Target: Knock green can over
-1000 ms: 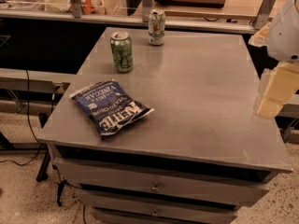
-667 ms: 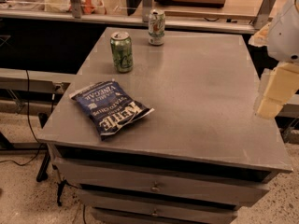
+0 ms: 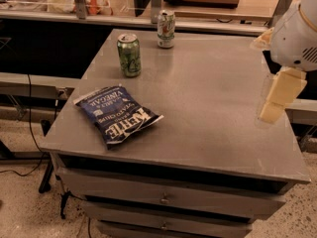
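The green can stands upright on the far left part of the grey cabinet top. It is green all over with pale markings and a silver top rim. My gripper shows at the right edge of the camera view, cream-coloured, below the white arm housing. It hangs over the right side of the cabinet top, far to the right of the green can and apart from it.
A white-and-silver can stands upright at the far edge, right of the green can. A blue Kettle chip bag lies flat at the front left. Drawers front the cabinet. A counter runs behind it.
My gripper has shifted slightly to the left over the right side of the top. The cans and the bag have not moved.
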You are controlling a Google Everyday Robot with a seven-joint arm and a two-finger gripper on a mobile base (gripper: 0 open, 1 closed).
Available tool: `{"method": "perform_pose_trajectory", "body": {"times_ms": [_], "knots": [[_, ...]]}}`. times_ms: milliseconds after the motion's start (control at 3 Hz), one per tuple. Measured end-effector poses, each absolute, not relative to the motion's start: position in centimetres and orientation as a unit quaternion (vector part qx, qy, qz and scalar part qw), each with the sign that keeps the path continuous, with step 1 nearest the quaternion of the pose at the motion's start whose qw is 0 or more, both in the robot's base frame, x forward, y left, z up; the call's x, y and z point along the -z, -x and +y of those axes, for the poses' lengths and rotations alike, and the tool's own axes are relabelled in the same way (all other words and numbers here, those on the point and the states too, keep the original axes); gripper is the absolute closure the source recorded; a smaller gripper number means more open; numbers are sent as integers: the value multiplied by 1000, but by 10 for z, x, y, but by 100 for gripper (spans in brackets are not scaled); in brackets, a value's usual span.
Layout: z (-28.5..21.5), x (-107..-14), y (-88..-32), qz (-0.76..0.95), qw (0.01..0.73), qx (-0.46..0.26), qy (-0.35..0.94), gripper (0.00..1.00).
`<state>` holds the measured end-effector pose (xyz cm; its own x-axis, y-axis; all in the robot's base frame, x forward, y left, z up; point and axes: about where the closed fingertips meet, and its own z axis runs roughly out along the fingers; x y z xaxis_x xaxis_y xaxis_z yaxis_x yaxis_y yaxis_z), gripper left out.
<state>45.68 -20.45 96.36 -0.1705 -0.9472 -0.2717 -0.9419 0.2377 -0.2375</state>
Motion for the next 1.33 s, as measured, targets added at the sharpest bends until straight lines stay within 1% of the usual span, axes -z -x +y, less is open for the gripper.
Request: {"method": "perform_pose_trajectory", "body": {"times_ms": [333, 667, 1000, 1333], "knots": [[-195, -948, -476, 753, 208, -31, 623, 0], [-182, -924, -506, 750, 236, -93, 611, 0], [-182, -924, -506, 750, 236, -93, 611, 0], [-183, -928, -519, 753, 273, -104, 589, 0]]}}
